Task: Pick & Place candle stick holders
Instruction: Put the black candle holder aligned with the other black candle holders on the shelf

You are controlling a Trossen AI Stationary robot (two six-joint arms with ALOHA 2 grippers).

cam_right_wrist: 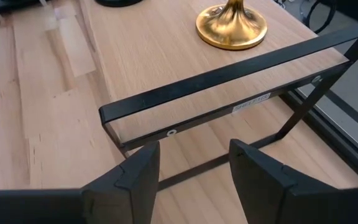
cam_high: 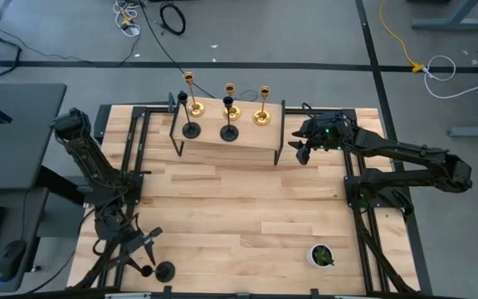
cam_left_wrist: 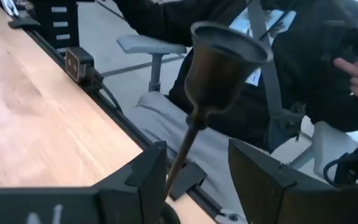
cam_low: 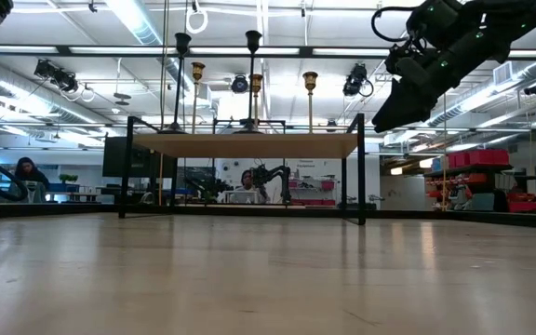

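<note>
Pincer [cam_left_wrist: 194, 180] straddles slim stem — matte black holder [cam_left_wrist: 219, 68].

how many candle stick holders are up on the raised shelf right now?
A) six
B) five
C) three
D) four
B: the high view shows three gold holders and two black ones on the raised shelf; the sixth, a black holder, stands at the table's near edge by the left claw.
</note>
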